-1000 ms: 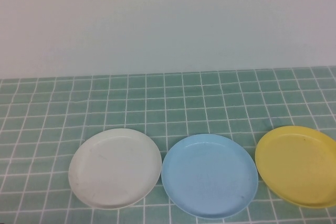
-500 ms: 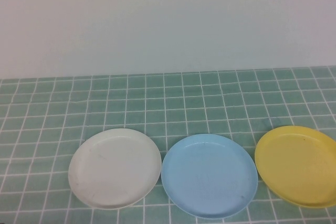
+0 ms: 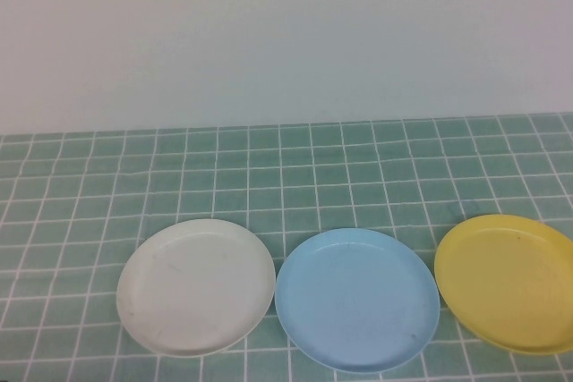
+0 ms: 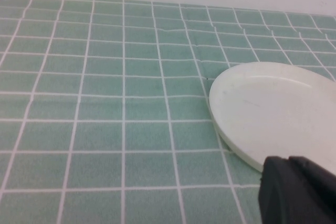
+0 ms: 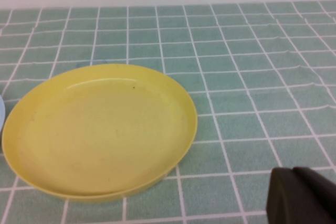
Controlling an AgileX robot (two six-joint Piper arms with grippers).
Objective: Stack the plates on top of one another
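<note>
On my left, my left claw (image 4: 296,190) shows only as a dark tip in its own wrist view, clenched with nothing in it, hanging just off the near rim of the white plate (image 4: 275,109). In the high view neither of my arms appears.

The white plate (image 3: 196,286) lies flat on the green tiled surface (image 3: 269,167), the leftmost of three in a row along the near side. Its rim sits just beside the light blue plate (image 3: 357,299) in the middle; their edges come very close, and I cannot tell whether they touch. The blue plate lies a little nearer to me than the other two.

Further right, the edge of the blue plate all but meets that of the yellow plate (image 3: 506,282), whose right edge runs off the frame in the high view. From my right wrist the yellow plate (image 5: 100,129) shows whole, lying flat and upright, with a sliver of the blue plate at the frame's edge.

My right claw (image 5: 302,195) is a dark tip near the yellow plate's rim but apart from it, clenched on nothing.

All three plates lie singly; none rests on another.
</note>
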